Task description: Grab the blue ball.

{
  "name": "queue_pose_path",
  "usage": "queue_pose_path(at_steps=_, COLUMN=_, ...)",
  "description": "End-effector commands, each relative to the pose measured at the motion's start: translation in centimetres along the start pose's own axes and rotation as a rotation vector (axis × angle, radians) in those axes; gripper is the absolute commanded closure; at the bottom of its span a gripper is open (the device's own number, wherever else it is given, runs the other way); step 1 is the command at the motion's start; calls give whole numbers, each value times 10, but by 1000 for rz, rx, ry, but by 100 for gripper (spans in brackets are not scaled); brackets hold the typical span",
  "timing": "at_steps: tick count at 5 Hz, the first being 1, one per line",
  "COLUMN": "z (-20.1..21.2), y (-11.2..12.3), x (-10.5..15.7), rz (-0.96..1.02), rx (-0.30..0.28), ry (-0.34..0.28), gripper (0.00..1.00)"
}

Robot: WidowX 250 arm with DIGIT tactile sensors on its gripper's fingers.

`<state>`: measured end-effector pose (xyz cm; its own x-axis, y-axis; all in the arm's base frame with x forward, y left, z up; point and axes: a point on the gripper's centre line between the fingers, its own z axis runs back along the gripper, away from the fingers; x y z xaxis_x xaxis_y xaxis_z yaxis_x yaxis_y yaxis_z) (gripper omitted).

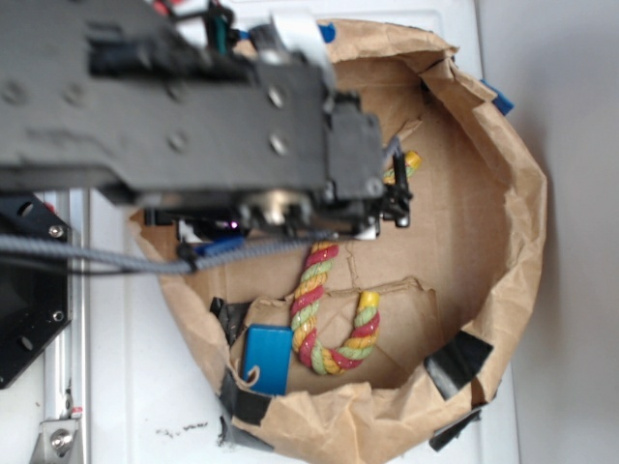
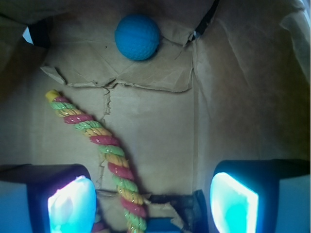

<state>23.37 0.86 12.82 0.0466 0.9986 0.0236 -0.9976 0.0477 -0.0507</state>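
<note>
- The blue ball (image 2: 137, 37) shows only in the wrist view, near the top of the picture, resting on the cardboard floor (image 2: 155, 121) just beyond a torn, raised cardboard edge.
- The gripper (image 2: 153, 201) is open: its two fingers (image 2: 72, 204) stand wide apart at the bottom corners of the wrist view, with nothing between them but cardboard and rope.
- The ball lies well apart from the gripper, ahead of it and a little to the left of the middle.
- A striped rope (image 2: 99, 145) in red, green and yellow runs diagonally from the left side down between the fingers, closer to the left one.
- In the exterior view the robot arm (image 1: 193, 106) reaches over a brown paper-walled enclosure (image 1: 503, 193) patched with black tape, hiding much of its inside; the ball is not visible there.
- The same rope (image 1: 324, 319) curves into a U shape on the cardboard below the arm.
- A flat blue block (image 1: 268, 358) with a string lies just left of the rope's bend.
- The enclosure sits on a white worktop (image 1: 145, 406).
</note>
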Motion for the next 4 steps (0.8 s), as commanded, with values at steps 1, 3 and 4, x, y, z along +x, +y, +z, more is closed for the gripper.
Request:
queue_pose_path(at_steps=1, z=-2, y=-21, x=13, rz=49, rx=-46, ry=-38, gripper=0)
queue_pose_path(at_steps=3, z=-16, y=-26, x=23, rz=72, rx=-29, ry=-79, gripper=0)
queue_pose_path(at_steps=4, z=-25, y=-25, x=37, rz=75, rx=-18, ry=-103, gripper=0)
